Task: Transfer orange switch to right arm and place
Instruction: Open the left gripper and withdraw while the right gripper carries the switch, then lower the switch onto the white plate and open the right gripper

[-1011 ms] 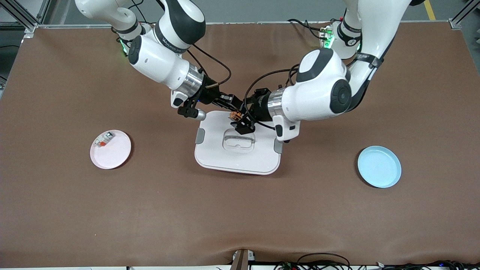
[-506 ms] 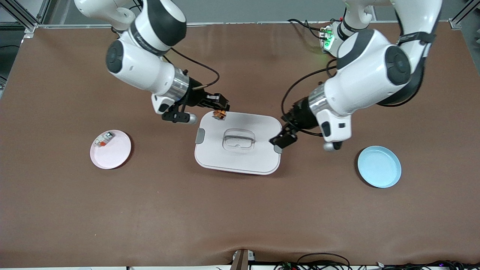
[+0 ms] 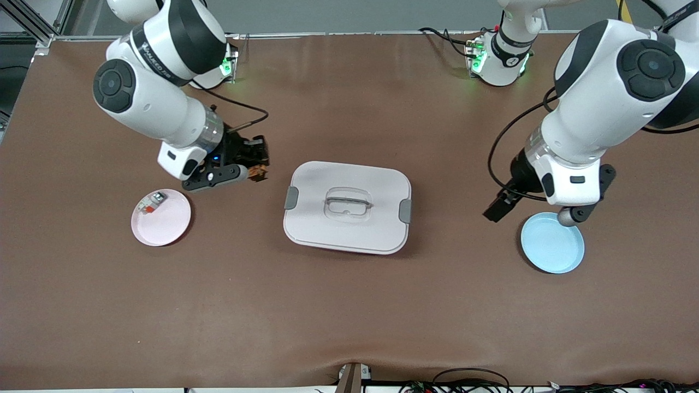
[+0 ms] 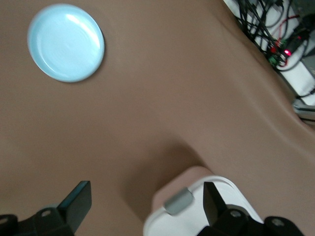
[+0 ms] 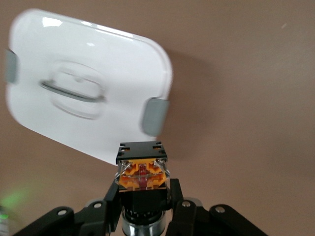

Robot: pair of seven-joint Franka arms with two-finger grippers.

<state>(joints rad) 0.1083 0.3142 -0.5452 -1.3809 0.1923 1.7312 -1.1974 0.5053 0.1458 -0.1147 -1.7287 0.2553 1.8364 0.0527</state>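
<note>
The right pincer [image 3: 256, 164] grips the orange switch [image 5: 141, 169] over the surface [image 3: 349, 305]; loosen early and it probably misses the pink plate [image 3: 161, 217]. The left pincer [image 4: 142, 206] hangs open, holding nothing.

A wide table [image 3: 349, 305] covered in a brown cloth fills most of the front view, the cloth rippling a little along the edge nearest the camera. Along that edge lies a tangle of black cables [image 3: 469, 382]. At the table's top edge, a strip of grey floor [image 3: 382, 13] shows, with silver metal frame posts [image 3: 33, 22] at the corners and a short yellow floor line [image 3: 626, 13]. The light is even and soft, leaving pale reflections on the cloth.
</note>
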